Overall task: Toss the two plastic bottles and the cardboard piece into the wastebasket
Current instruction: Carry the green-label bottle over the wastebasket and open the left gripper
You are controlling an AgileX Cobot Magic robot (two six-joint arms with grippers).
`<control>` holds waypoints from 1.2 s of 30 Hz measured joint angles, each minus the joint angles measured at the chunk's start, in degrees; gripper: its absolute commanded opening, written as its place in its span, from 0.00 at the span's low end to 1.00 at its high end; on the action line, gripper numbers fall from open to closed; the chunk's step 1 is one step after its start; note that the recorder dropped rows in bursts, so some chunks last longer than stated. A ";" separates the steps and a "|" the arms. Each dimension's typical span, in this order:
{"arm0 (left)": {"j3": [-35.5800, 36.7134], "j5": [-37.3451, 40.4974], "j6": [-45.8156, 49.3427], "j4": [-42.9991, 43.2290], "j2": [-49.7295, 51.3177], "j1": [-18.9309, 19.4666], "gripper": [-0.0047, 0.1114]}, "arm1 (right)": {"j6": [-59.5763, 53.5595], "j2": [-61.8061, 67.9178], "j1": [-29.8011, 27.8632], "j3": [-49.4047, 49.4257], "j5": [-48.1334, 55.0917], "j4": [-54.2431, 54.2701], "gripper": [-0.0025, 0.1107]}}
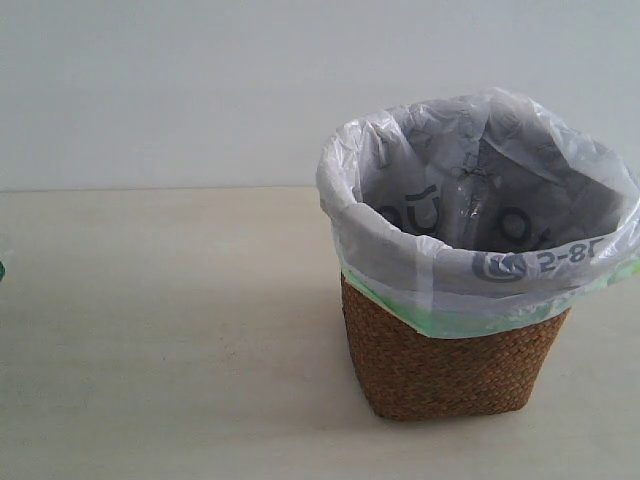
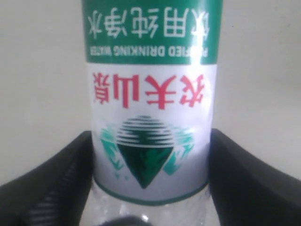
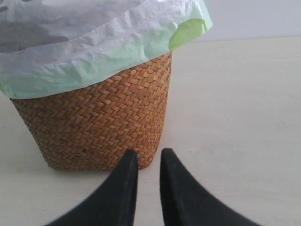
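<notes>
In the left wrist view a clear plastic bottle (image 2: pixel 150 94) with a green-white label fills the middle. My left gripper (image 2: pixel 150 134) is shut on it, one black finger against each side. The brown wicker wastebasket (image 1: pixel 455 360), lined with a white bag with a green edge, stands on the right of the table. My right gripper (image 3: pixel 148 153) is well above the table, facing the basket, its fingers close together with nothing between them. Neither arm shows in the exterior view. The black-capped bottle and the cardboard piece are out of view.
The pale table (image 1: pixel 170 330) stretches left and in front of the basket, with a white wall behind. A tiny green sliver (image 1: pixel 2 268) shows at the exterior view's left edge. The bag's open mouth (image 1: pixel 480 190) faces up.
</notes>
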 measured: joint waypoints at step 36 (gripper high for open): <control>-72.21 14.64 -5.30 -23.74 34.86 -28.50 0.97 | 0.00 0.00 0.00 0.00 0.00 0.00 0.14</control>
